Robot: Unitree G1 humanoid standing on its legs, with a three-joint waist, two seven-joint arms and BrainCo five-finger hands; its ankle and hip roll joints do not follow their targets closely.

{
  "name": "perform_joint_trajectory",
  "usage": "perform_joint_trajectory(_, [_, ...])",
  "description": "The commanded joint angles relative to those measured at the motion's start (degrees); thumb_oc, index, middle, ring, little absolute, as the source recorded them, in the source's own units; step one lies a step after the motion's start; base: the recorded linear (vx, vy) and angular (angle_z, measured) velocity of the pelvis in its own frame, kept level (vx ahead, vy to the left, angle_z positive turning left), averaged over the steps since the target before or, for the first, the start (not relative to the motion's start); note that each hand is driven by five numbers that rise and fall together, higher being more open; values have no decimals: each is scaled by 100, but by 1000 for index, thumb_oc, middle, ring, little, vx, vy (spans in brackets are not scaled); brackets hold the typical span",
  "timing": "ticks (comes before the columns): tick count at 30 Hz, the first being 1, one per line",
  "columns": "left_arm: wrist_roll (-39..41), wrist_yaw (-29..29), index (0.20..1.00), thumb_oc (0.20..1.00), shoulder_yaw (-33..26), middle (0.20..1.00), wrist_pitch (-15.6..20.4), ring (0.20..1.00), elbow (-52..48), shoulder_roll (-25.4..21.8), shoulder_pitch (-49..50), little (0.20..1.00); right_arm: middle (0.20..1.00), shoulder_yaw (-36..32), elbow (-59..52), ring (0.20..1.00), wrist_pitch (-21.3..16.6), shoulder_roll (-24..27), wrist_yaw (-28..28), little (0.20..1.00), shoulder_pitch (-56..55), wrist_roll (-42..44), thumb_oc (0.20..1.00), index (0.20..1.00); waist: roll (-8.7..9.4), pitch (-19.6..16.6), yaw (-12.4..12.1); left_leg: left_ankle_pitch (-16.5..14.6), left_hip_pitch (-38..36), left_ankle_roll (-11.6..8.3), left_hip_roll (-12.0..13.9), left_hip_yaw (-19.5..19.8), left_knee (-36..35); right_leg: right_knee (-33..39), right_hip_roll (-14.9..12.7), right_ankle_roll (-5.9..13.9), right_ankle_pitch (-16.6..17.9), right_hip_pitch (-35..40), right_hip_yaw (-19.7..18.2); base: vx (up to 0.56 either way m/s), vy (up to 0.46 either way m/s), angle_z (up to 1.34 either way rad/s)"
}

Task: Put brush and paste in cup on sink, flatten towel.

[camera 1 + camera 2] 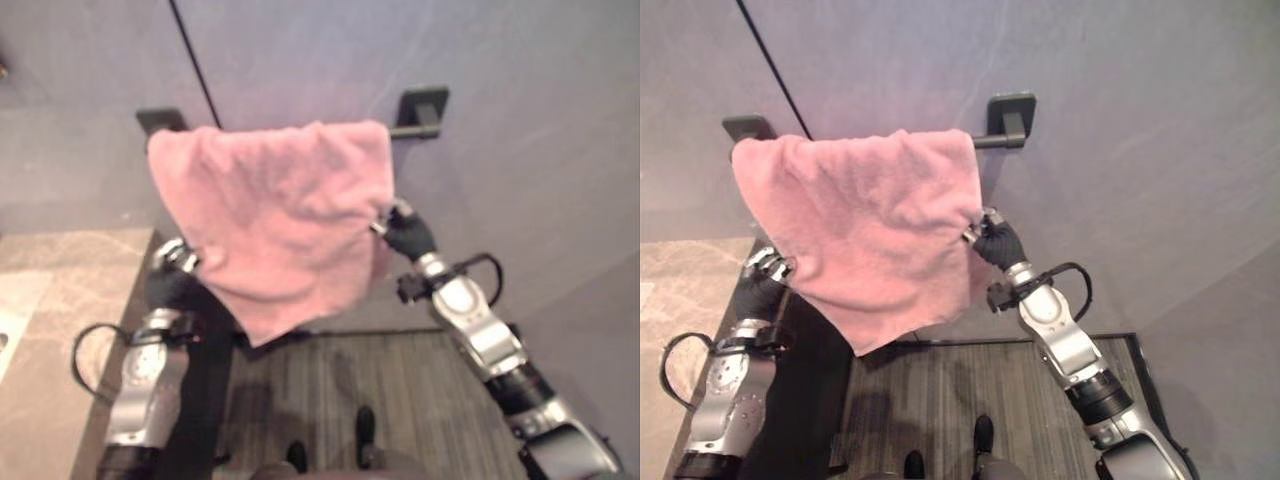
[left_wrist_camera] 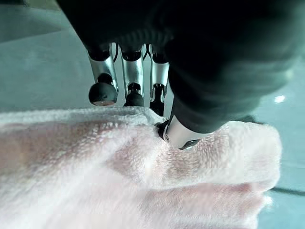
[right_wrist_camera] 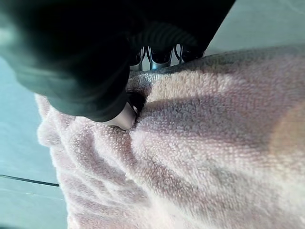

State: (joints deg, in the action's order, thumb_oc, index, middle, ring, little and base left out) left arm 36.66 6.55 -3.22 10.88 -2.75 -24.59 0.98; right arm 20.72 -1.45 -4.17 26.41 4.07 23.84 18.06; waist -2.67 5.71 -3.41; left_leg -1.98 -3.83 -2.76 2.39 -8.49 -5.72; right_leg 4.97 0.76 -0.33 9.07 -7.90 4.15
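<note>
A pink towel [image 1: 280, 220] hangs over a black wall bar [image 1: 420, 112], its lower edge slanting down to a corner at the lower middle. My left hand [image 1: 175, 262] is at the towel's left edge. In the left wrist view its thumb [image 2: 178, 136] presses on the front of the cloth while its fingers [image 2: 102, 90] sit behind the edge. My right hand [image 1: 408, 235] holds the towel's right edge about halfway down. Its thumb [image 3: 121, 119] lies on the pink cloth [image 3: 205, 133], with the fingers behind it.
A beige marble counter [image 1: 60, 300] runs along the left, with a dark side panel beside my left arm. Striped grey flooring [image 1: 400, 380] lies below the towel. The grey wall stands right behind the bar.
</note>
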Motion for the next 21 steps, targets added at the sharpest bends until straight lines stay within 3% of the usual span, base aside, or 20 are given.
perform_joint_trajectory(1, [-343, 108, 200, 200, 23, 200, 409, 200, -49, -648, -508, 200, 200, -106, -139, 200, -471, -328, 113, 200, 589, 60, 200, 200, 183, -194, -38, -185, 91, 280, -113, 20, 72, 3, -460, 537, -674, 414, 67, 0, 0, 0])
perform_joint_trajectory(5, [-624, 328, 200, 200, -42, 200, 458, 200, -74, -905, -843, 200, 200, -12, -211, 200, -486, -344, 171, 200, 814, 49, 200, 200, 163, -200, -48, -142, 140, 252, -98, 36, 72, 3, -447, 521, -672, 396, 96, -11, -26, 4])
perform_joint_trajectory(9, [-544, 333, 200, 200, -164, 200, 464, 200, -197, -850, -711, 200, 200, -89, -569, 200, -544, -308, 14, 200, 670, 184, 200, 200, 167, -185, 5, -143, 153, 246, -81, 36, 72, 3, -438, 516, -672, 382, 97, 0, 0, 0])
perform_joint_trajectory(10, [-882, 464, 200, 200, -137, 200, 372, 200, -7, -1073, -874, 200, 200, -11, -442, 200, -513, -359, 42, 200, 666, 235, 200, 200, 153, -178, 4, -133, 149, 234, -73, 33, 72, 3, -429, 510, -678, 390, 100, 0, 0, 0])
perform_joint_trajectory(21, [-757, 300, 200, 200, -300, 200, 399, 200, -58, -1554, -717, 200, 200, -85, -646, 200, -540, -394, 52, 200, 222, 247, 200, 200, 56, -220, 54, -158, 71, 220, -59, 9, 72, 3, -429, 506, -711, 469, 105, 6, -2, 0])
